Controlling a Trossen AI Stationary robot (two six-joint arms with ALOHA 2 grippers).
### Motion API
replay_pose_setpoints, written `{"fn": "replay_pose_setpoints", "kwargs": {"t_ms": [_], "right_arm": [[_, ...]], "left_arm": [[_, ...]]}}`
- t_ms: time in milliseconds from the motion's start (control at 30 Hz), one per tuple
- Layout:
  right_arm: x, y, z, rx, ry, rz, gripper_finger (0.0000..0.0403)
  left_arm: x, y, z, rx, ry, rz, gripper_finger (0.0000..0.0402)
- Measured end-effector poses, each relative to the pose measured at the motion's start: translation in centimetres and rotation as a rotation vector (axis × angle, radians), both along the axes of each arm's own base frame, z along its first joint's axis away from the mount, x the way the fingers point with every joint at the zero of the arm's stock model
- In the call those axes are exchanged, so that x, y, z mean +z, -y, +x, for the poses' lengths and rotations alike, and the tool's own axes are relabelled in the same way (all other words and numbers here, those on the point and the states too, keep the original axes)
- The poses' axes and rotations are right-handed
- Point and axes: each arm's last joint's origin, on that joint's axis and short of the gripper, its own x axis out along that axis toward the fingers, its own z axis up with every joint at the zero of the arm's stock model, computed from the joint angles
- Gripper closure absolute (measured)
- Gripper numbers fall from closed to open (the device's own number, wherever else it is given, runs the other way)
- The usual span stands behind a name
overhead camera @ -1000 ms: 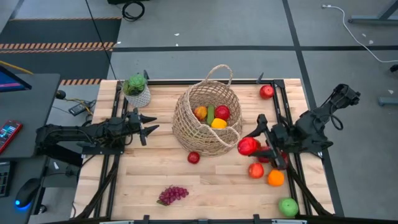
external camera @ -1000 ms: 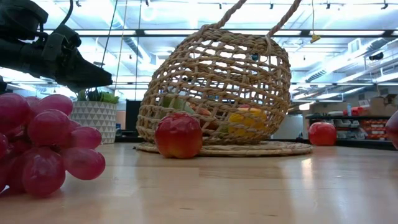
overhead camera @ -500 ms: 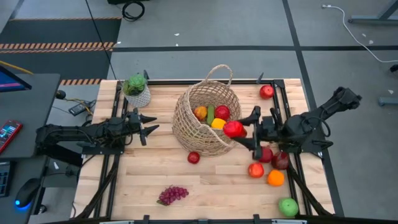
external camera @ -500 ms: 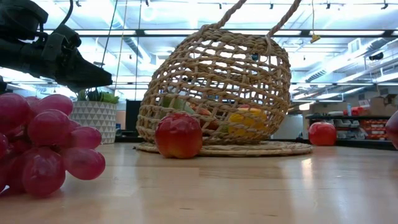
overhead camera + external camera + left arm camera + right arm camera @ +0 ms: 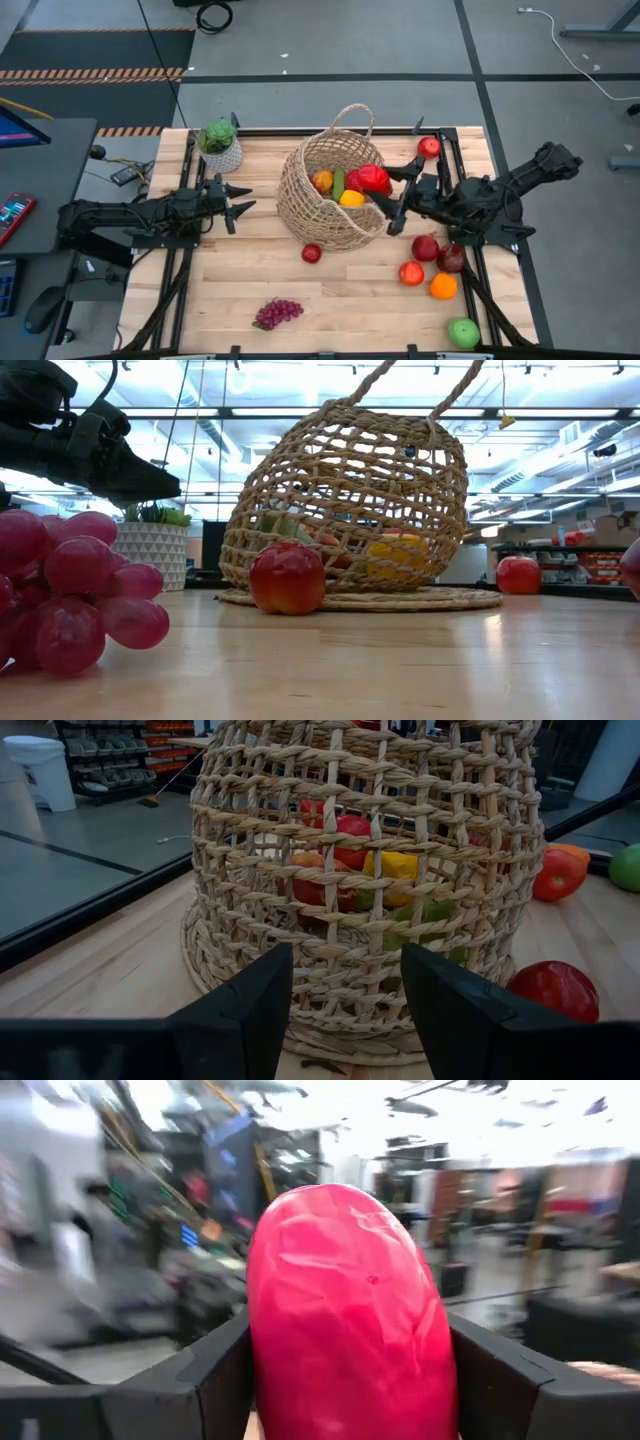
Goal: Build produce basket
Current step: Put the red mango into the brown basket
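High view first: the right gripper (image 5: pixel 385 196) holds a glossy red fruit (image 5: pixel 373 178) over the open mouth of the basket (image 5: pixel 300 195), its fingers closed on the fruit's sides. Inside the basket lie a mottled red-and-yellow fruit, a cucumber (image 5: pixel 339 184) and a yellow pepper (image 5: pixel 351 198). The left gripper (image 5: pixel 238 201) waits beside the basket on its other side, fingers parted and holding nothing. Loose fruit is left on the table (image 5: pixel 240 270): a small red apple (image 5: pixel 312 253) just in front of the basket, a grape bunch (image 5: pixel 277 313) near the front edge, a cluster of red fruit (image 5: pixel 426 247) with an orange (image 5: pixel 443 286) on the right, a green apple (image 5: pixel 463 332) at the front corner and a red apple (image 5: pixel 429 147) at the back rail. The risk here is a release too near the rim: the fruit could strike the weave and roll back out onto the table.

Low view: the basket (image 5: pixel 345 510) leans rather than standing square, so a nudge from the arm could tip it or shift it, and fruit dropped in hard could bounce off what already lies inside.

Left wrist view: the left gripper's dark fingers (image 5: pixel 250 1010) stand apart with the basket wall (image 5: pixel 370 870) close ahead; any forward drift would push it.

Right wrist view: the red fruit (image 5: pixel 350 1315) fills the gap between the fingers (image 5: pixel 210 1380). Its skin looks smooth and shiny, so I judge it could slip early if the grip loosens before the fruit is well inside.
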Motion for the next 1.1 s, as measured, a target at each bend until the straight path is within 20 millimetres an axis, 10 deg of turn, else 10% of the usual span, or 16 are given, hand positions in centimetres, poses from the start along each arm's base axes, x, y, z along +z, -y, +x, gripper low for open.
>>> {"fn": "replay_pose_setpoints", "kwargs": {"t_ms": [500,1100], "right_arm": [[-3.5,1.9,4.1,-0.313,-0.586,-0.785,0.0133],[-4.1,4.2,5.2,-0.421,-0.764,-0.962,0.0133]], "left_arm": [[0.0,0.0,0.0,0.0,0.0,0.0,0.0208],[0.0,0.0,0.0,0.0,0.0,0.0,0.0205]]}}
